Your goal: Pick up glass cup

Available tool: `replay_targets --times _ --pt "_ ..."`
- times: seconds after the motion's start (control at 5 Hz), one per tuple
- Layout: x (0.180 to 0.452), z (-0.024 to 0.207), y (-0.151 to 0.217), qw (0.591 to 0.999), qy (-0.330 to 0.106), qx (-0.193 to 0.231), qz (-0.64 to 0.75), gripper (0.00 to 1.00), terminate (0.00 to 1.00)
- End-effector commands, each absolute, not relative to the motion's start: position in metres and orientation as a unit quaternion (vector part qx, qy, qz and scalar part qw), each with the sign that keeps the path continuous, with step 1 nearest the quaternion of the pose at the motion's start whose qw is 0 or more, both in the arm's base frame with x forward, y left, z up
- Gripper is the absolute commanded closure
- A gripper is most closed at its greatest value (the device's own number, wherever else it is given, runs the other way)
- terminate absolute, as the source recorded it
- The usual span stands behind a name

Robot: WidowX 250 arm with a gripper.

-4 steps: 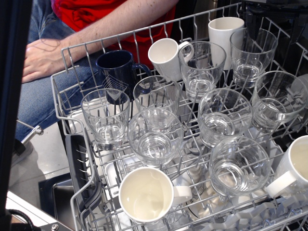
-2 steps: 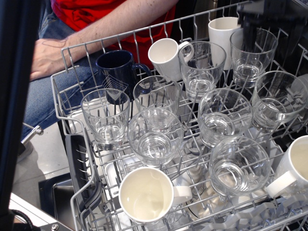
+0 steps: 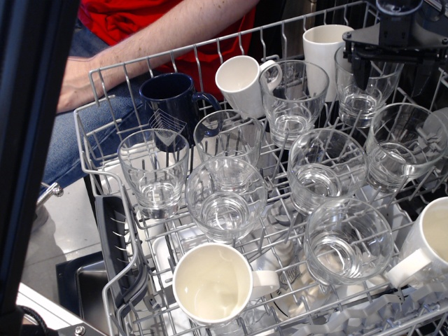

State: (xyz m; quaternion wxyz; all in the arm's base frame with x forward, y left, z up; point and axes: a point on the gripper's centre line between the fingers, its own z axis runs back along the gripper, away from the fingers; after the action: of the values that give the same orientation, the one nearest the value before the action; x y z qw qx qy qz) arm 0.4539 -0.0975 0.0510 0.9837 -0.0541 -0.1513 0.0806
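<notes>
Several clear smooth-walled glass cups stand upright in the wire dishwasher rack (image 3: pixel 105 150): one at the centre (image 3: pixel 225 199), one right of it (image 3: pixel 327 170), one at the front right (image 3: pixel 348 241) and one at the right edge (image 3: pixel 404 147). My black gripper (image 3: pixel 388 66) hangs at the top right with its jaws spread wide and nothing between them. It is above the back-right smooth glass (image 3: pixel 360 94) and just behind the right-edge glass cup, touching neither.
Other smooth glasses stand at the left (image 3: pixel 154 171), middle (image 3: pixel 227 136) and back (image 3: pixel 294 98). A dark-blue mug (image 3: pixel 168 98) and white mugs (image 3: pixel 241 82) (image 3: pixel 325 42) (image 3: pixel 212 283) (image 3: pixel 430 241) fill other slots. A person's arm (image 3: pixel 161 38) lies behind the rack. A dark panel (image 3: pixel 31 140) blocks the left.
My gripper has come down into view at the top right, over the back-right glass. The dark panel at the left now covers more, hiding the person's hand.
</notes>
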Motion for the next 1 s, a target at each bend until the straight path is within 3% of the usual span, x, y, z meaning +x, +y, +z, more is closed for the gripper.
replay_targets --times 0.0,0.8 --pt "0.476 0.048 -0.097 0.974 -0.195 -0.058 0.102 0.00 0.00" --pt "0.498 -0.003 -0.100 0.969 -0.222 -0.008 0.110 0.00 0.00"
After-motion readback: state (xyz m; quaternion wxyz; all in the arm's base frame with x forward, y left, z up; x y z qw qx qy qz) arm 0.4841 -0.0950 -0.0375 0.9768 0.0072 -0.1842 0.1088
